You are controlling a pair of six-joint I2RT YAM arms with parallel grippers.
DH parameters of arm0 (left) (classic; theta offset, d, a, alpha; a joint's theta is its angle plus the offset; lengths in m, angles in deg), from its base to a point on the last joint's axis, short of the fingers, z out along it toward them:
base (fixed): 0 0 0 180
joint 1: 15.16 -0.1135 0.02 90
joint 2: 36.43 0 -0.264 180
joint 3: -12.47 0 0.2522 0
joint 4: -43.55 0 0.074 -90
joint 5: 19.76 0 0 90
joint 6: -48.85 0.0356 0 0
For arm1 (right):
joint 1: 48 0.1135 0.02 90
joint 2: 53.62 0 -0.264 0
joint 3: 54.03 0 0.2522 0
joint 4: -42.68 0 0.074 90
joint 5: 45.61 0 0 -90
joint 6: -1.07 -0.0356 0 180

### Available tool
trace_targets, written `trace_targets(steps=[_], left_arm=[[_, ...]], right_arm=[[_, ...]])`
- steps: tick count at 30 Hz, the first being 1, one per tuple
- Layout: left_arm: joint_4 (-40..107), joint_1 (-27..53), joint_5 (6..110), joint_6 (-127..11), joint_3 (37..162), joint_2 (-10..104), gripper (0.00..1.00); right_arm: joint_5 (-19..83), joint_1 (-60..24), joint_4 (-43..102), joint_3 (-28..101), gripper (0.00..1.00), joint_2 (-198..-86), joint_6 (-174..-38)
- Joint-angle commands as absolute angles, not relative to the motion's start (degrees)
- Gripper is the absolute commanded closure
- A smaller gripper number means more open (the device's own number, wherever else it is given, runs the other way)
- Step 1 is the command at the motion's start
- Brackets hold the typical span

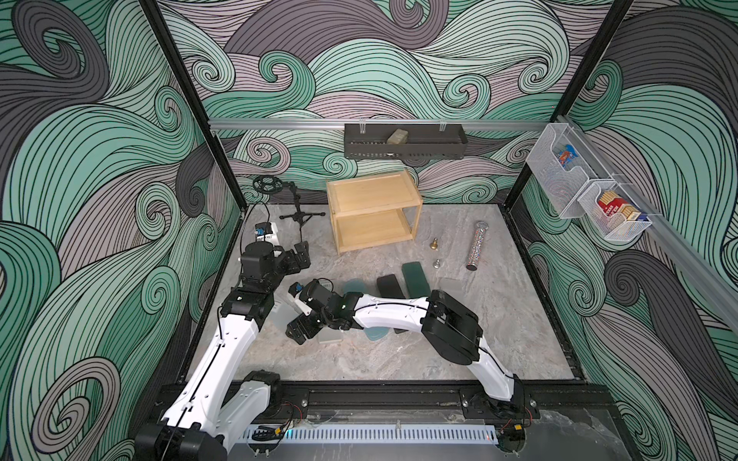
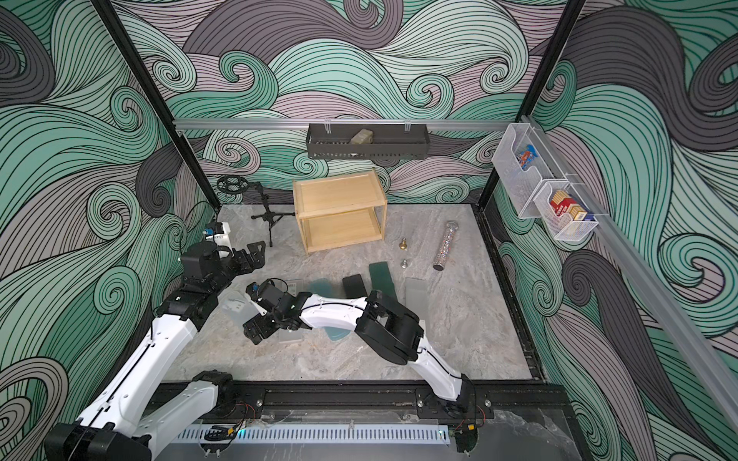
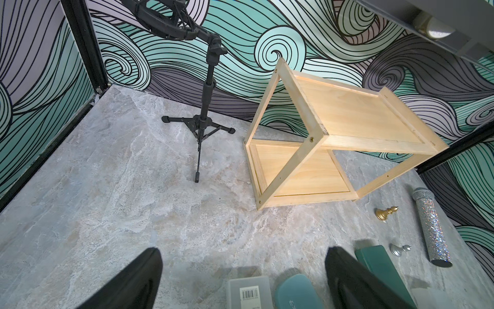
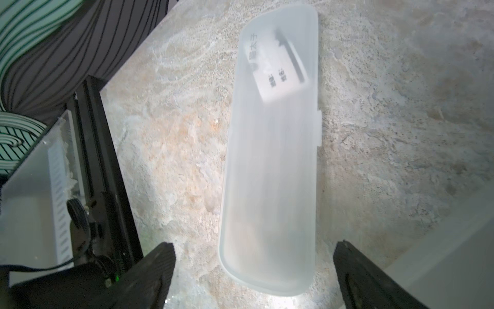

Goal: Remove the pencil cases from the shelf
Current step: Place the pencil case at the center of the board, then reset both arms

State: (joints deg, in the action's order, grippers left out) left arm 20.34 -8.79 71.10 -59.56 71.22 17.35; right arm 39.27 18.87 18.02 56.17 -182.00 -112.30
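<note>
- While both shelf [image 1: 371, 191] tiers sit bare, cases [image 1: 415, 275] lie on table [image 1: 499, 319], frosted case [image 4: 270, 160] flat btwn right gripper [image 4: 252, 250] jaws, spread, not touching.
- Left gripper [image 3: 243, 251] jaws spread too, empty.
- Case prob. light, stiff, slick plastic; pinch across narrow width, mid-length.

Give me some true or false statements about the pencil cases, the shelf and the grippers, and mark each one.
Both tiers of the shelf are empty. True.
The right gripper is clamped on the frosted case. False: its jaws stand open, and the case lies flat on the table.
The glittery tube stands on the shelf's top. False: it lies on the table beside the shelf.
The left gripper is open and holds nothing. True.
The dark green case lies on the table next to the black case. True.
</note>
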Motion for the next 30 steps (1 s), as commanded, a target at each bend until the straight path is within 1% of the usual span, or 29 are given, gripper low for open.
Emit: trace_targets(steps=[1, 3, 6, 9, 12, 14, 17, 19, 21, 23, 26, 28, 30], left_arm=[[20.10, -9.36, 71.47, -58.59, 71.67, 17.19, 0.01], [19.81, -9.45, 71.62, -58.56, 71.85, 17.34, 0.01], [19.33, -9.45, 72.21, -59.14, 72.20, 17.31, 0.01], [20.09, -9.42, 72.58, -59.86, 72.20, 17.55, 0.01], [23.66, -9.43, 71.79, -60.12, 71.34, 18.23, 0.01], [29.08, -9.36, 71.40, -61.49, 69.53, 19.19, 0.01], [38.35, -9.14, 72.57, -62.84, 66.21, 22.06, 0.01], [41.87, -8.89, 76.66, -61.87, 64.40, 24.34, 0.02], [46.22, -8.56, 83.26, -60.27, 61.33, 25.37, 0.02], [53.38, -8.47, 90.00, -56.85, 56.20, 25.05, 0.02], [69.94, -8.57, 95.69, -48.18, 46.51, 24.89, 0.01], [80.28, -8.56, 95.47, -43.24, 41.51, 26.76, 0.01], [86.33, -8.57, 95.39, -40.35, 39.63, 30.80, 0.01]], right_arm=[[39.32, 18.88, 18.20, 57.73, 0.00, -182.20, -111.82], [40.60, 18.26, 18.26, 57.26, 0.00, -180.50, -110.89], [42.54, 16.29, 19.21, 54.24, 0.00, -174.81, -108.57], [46.10, 13.11, 21.85, 47.16, 0.00, -166.10, -104.95], [48.49, 8.11, 23.55, 39.75, 0.00, -156.43, -100.99], [50.41, 3.71, 23.57, 35.88, 0.00, -150.25, -99.09], [51.44, -5.28, 24.02, 30.49, 0.00, -140.91, -97.66], [51.21, -12.15, 26.26, 25.75, 0.00, -135.49, -97.05], [51.03, -17.97, 28.93, 21.48, 0.00, -131.70, -96.97], [50.75, -22.86, 31.92, 17.20, 0.00, -129.49, -97.23], [52.14, -28.71, 37.08, 12.04, 0.00, -128.11, -98.52], [53.29, -34.10, 39.54, 8.54, 0.00, -128.40, -101.33], [53.30, -39.82, 42.46, 5.40, 0.00, -128.91, -103.29]])
